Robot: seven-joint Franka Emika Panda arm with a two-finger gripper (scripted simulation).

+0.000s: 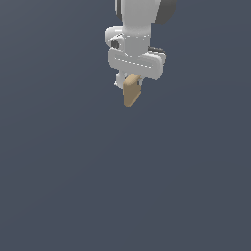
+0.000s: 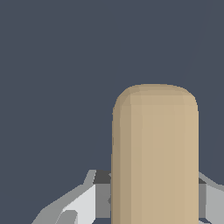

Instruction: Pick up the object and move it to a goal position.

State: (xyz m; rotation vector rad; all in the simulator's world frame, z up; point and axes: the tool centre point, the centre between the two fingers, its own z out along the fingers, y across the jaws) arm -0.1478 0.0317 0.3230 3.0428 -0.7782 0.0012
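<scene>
Clamped in my white two-fingered gripper (image 1: 130, 84) is the small tan, matte, round-edged elongated block (image 1: 130, 93), so the pincer is closed on its load. In the exterior view both sit in the upper middle of the frame, with the block hanging lengthwise below the white hand, its lower end free and its upper end tucked between the fingers. The wrist view agrees: the block (image 2: 155, 153) fills the lower right of that picture, and a pale grey finger (image 2: 83, 203) presses against one side of it while another grey part shows at the opposite edge.

Around it I see only a flat dark blue-grey background (image 1: 59, 186), with no shadow or contact beneath the block, so I judge it is lifted clear of any surface. That makes the pick-up part done. What is left is the carry to the goal position, and I cannot see any goal marker in either view, so I cannot say how much travel remains or in which direction.
</scene>
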